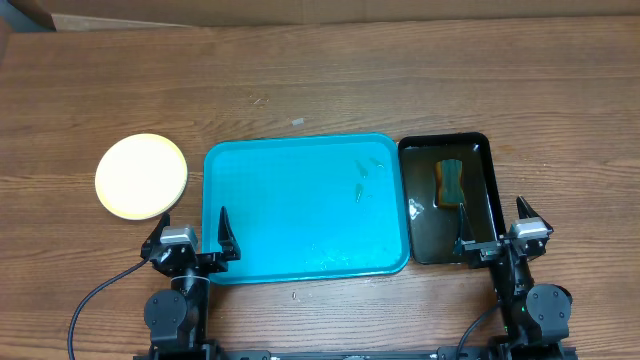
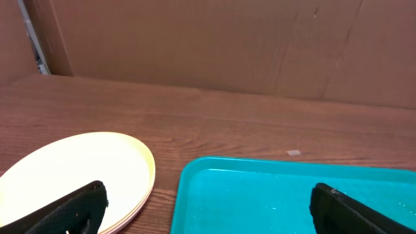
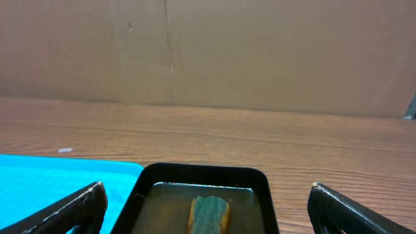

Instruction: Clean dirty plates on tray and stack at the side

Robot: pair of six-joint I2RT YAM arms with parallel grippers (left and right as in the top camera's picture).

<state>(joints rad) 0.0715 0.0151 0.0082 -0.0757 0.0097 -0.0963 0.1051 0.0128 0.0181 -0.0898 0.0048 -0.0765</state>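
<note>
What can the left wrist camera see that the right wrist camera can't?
Only the left wrist view shows the plates, stacked on the table beside the tray. Only the right wrist view shows the black tray with a sponge in it. Both show a piece of the blue tray, the wooden table, the cardboard wall behind, and a wide-open gripper: the left gripper in one, the right gripper in the other.

Plates (image 1: 141, 176) stacked left of tray (image 1: 290, 210), second tray (image 1: 428, 235) just right, sponge (image 1: 451, 183) inside it
</note>
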